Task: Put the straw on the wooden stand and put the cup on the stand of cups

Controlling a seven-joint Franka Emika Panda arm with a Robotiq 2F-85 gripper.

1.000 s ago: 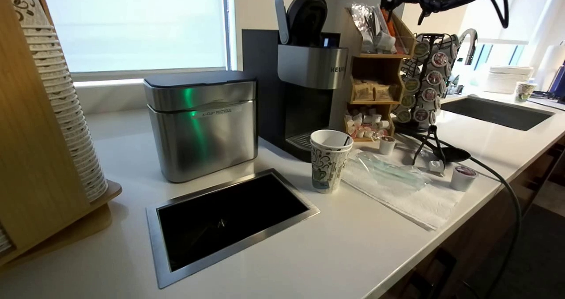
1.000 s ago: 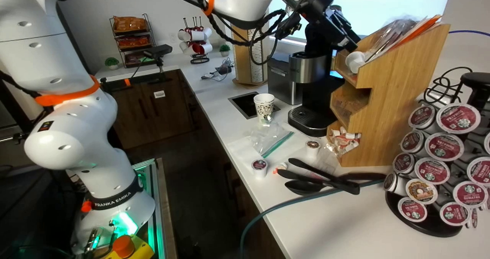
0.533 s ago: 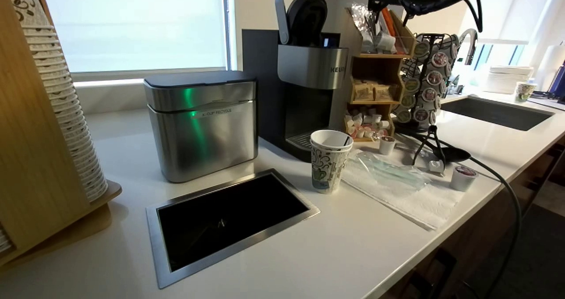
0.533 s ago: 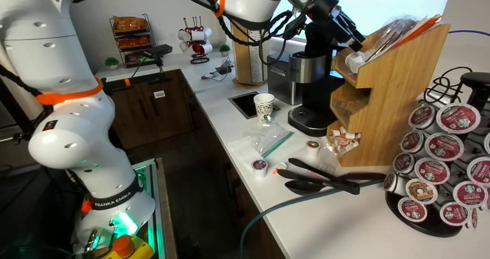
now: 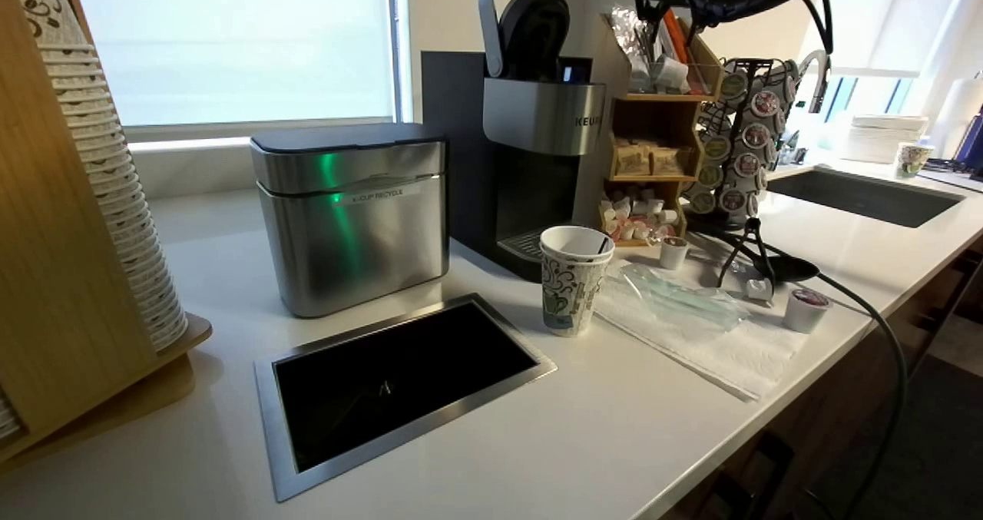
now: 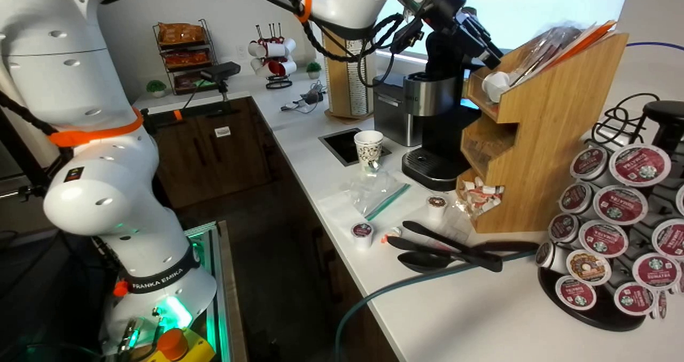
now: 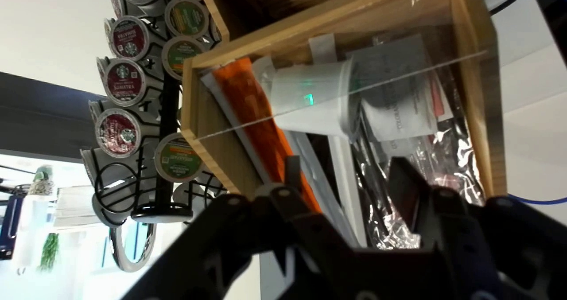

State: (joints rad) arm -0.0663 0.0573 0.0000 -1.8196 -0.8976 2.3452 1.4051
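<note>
Presently, the gripper (image 7: pixel 347 173) is at the top compartment of the wooden stand (image 6: pixel 556 153), which occupies the right side of the frame in an exterior view. In the wrist view its two fingers (image 7: pixel 401 182) appear at the lower middle, and the jaws are parted to a moderate width. A slim white item (image 7: pixel 344 176) of this compartment is visible between them; whether the fingers touch any of the contents, I cannot tell. Higher in the same view are an orange packet (image 7: pixel 246 91) and a small white container (image 7: pixel 301 111), which lies on its side.

The white paper cup (image 5: pixel 564 297) with the dark print stands upright on the counter (image 5: pixel 584 428), near the centre of the frame in an exterior view, just beside a metal-framed opening (image 5: pixel 277 428). Two rims are visible, one slightly below the other. Within the rim leans a thin dark stick (image 5: pixel 604 246); I cannot determine whether it is the straw. At the far left is the stand of cups (image 5: pixel 61 274), with a tall stack of cups (image 5: pixel 115 197), well apart from the white paper cup.

In the upper middle is the coffee machine (image 5: pixel 541 113), and left of it a metal bin (image 5: pixel 361 243). In an exterior view, a plastic bag (image 6: pixel 377 193) lies near the centre, black utensils (image 6: pixel 459 248) lie lower, and coffee pods (image 6: pixel 620 204) occupy the lower right.
</note>
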